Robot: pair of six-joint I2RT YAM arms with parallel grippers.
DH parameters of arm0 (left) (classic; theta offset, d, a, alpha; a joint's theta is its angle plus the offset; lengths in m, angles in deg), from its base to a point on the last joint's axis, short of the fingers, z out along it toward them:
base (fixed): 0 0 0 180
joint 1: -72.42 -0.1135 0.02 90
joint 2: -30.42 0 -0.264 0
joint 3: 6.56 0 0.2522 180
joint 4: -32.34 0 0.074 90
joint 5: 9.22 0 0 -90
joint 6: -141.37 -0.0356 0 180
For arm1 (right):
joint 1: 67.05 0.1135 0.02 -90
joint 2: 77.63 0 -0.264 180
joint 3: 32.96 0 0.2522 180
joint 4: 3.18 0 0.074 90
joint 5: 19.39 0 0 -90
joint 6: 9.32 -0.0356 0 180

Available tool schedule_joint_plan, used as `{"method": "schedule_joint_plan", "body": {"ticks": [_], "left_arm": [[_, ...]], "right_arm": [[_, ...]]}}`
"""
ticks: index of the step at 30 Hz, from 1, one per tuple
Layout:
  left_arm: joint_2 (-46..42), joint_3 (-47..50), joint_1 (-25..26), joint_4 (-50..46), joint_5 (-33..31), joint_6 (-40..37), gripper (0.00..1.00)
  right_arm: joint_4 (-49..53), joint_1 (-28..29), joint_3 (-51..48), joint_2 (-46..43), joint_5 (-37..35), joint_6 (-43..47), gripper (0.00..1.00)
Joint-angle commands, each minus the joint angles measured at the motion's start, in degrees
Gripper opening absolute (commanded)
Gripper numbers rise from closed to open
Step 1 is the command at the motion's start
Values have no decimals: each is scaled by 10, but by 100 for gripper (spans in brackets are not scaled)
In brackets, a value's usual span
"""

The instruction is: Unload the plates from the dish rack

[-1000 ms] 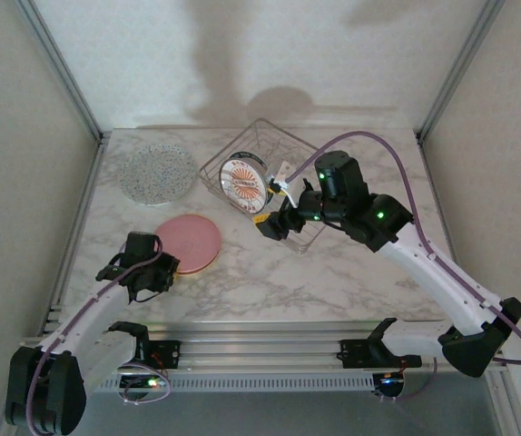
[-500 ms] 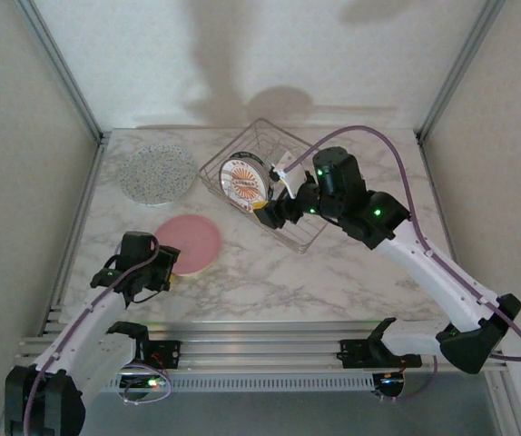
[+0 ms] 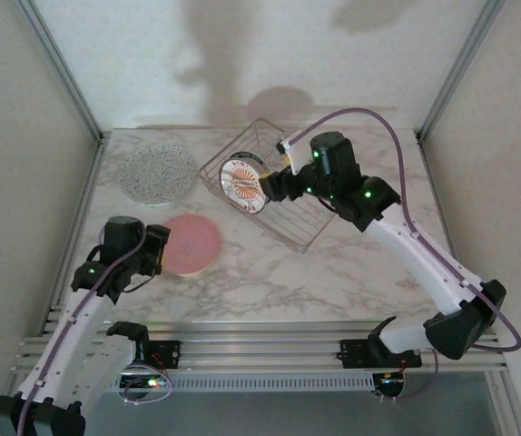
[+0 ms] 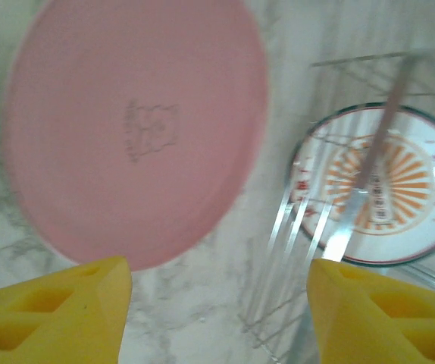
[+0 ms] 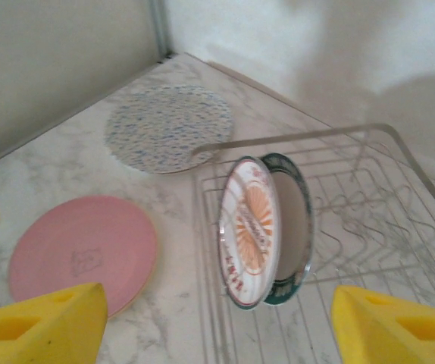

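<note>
- On the white marbled table (image 3: pixel 270 282), the rectangular silver wire dish rack (image 3: pixel 299 238) holds two plates upright. In front is a small white plate with an orange sunburst (image 3: pixel 243 183). Close behind it is a dark-rimmed plate (image 5: pixel 299 227), mostly hidden.
- A round pink plate (image 3: pixel 191 242) lies flat left of the rack, and a round speckled plate (image 3: pixel 158 173) lies beyond it.
- The right arm covers the rack's far side from above, and the left wrist view is blurred.
- The left gripper (image 4: pixel 217 315) is spread wide and empty, pulled back from the pink plate's rim, where it was a second ago.
- The right gripper (image 5: pixel 217 322) is also agape and empty, facing the upright plates. It has shifted from the rack's near edge.
</note>
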Motion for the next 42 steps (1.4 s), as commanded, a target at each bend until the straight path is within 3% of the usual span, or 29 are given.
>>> {"method": "schedule_joint_plan", "body": {"ticks": [1, 6, 12, 18, 26, 42], "left_arm": [[17, -50, -3, 10, -13, -28, 62], [99, -137, 11, 63, 34, -106, 62], [182, -270, 70, 115, 47, -200, 62], [232, -365, 159, 129, 1, -266, 61], [249, -411, 227, 137, -69, -313, 62], [255, -400, 253, 163, -75, -300, 62]], "right_arm": [[8, -31, 29, 35, 0, -38, 74], [25, -67, 63, 99, 52, -31, 64], [46, -91, 106, 184, 115, 10, 60], [63, -104, 155, 262, 144, 37, 53], [85, -117, 215, 345, 179, 46, 48], [95, -123, 273, 426, 191, 45, 42]]}}
